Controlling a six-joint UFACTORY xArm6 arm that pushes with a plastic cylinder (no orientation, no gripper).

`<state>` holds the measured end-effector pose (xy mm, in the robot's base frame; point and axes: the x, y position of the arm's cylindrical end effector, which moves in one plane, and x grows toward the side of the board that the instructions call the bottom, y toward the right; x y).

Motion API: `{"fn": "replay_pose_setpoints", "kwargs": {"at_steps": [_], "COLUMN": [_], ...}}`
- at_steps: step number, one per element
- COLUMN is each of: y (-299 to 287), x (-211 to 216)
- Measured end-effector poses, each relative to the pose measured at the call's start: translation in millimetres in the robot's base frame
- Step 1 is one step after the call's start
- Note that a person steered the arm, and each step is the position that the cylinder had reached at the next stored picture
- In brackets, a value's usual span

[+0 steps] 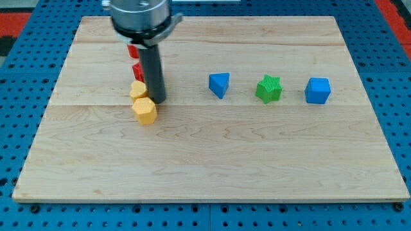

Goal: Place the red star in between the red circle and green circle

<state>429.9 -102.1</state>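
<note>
**Tip beside the yellow blocks, red pieces half hidden**

The wooden board (212,167) fills the view. My rod (153,74) stands at its upper left, my tip (157,100) touching or just beside two yellow blocks (142,101) on the view's left. It has no fingers to open or close. Two red blocks (136,69) peek out behind the rod; their shapes cannot be told. Well apart rightward sit a blue cube (318,90), green star (269,88) and blue triangle (219,84).

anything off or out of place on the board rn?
Nothing damaged or tipped. Only oddity: red blocks sit mostly hidden behind my rod, shapes unreadable. My tip is beside the two yellow blocks. No green circle visible, only a green star.
</note>
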Motion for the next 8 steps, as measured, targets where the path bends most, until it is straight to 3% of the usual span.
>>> {"fn": "replay_pose_setpoints", "kwargs": {"at_steps": [1, 2, 3, 7, 8], "y": [-50, -53, -29, -14, -1], "x": [-8, -35, -69, -77, -98]}}
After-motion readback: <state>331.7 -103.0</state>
